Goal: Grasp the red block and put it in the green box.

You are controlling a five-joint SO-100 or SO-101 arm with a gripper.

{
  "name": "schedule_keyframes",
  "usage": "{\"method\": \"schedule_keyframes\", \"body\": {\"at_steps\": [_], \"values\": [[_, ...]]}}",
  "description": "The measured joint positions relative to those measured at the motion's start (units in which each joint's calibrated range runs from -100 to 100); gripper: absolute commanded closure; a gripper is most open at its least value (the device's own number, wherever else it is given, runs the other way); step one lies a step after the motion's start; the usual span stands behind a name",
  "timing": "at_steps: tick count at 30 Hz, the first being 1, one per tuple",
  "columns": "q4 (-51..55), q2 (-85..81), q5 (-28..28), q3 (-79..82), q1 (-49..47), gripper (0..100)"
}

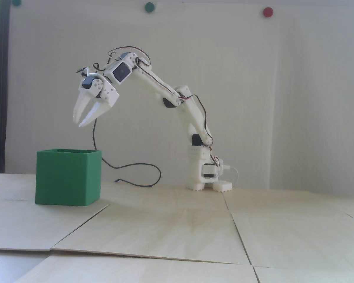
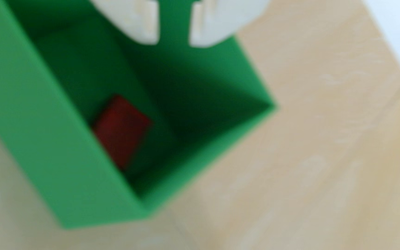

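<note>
At the left of the fixed view, the green box (image 1: 67, 179) sits on the pale wooden table (image 1: 177, 230), its open top facing up and 2 of its side walls showing. Above it, clear of the rim and well apart from it, hangs the gripper (image 1: 79, 121), its 2 white fingers (image 1: 92, 113) pointing down and to the left with a narrow gap between the tips and nothing held between them. A thin black cable (image 1: 135, 166) drops from the wrist, passes behind the box's right corner and loops across the table toward the arm's base (image 1: 208, 179), which stands further right near the back wall. On that wall, along the top edge, are 2 green dots (image 1: 149, 7) and, to the right, 1 red dot (image 1: 267, 11).

The wrist view is blurred. At its left the green box (image 2: 50, 134) fills much of the frame, seen from above into its open mouth. The red block (image 2: 122, 129) lies on the box floor, close against the near left wall. Its lower part is cut off by that wall's rim. The 2 fingertips (image 2: 141, 21) enter from the top edge, parted by a modest gap, with only the green interior showing between them. Bare table (image 2: 314, 144) runs to the right.
</note>
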Motion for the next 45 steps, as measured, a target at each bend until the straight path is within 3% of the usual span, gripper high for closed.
{"method": "schedule_keyframes", "body": {"at_steps": [8, 13, 19, 22, 25, 30, 34, 38, 39, 43, 45], "values": [[21.1, -3.5, 2.0, 0.7, -4.5, 98], [22.7, -12.6, 3.1, 11.1, -6.9, 98], [22.9, -25.9, 5.7, 35.6, -12.8, 98], [22.9, -31.6, 2.6, 50.6, -16.3, 98], [22.9, -34.5, -4.2, 60.8, -17.2, 98], [22.9, -36.2, -14.3, 64.5, -17.2, 98], [22.9, -36.9, -15.6, 65.4, -18.0, 98], [22.2, -36.9, -8.5, 65.5, -22.1, 98], [20.6, -36.9, -2.5, 65.7, -23.8, 98], [16.1, -38.5, 10.3, 66.5, -25.1, 98], [13.1, -40.8, 19.9, 68.4, -25.0, 98]]}}
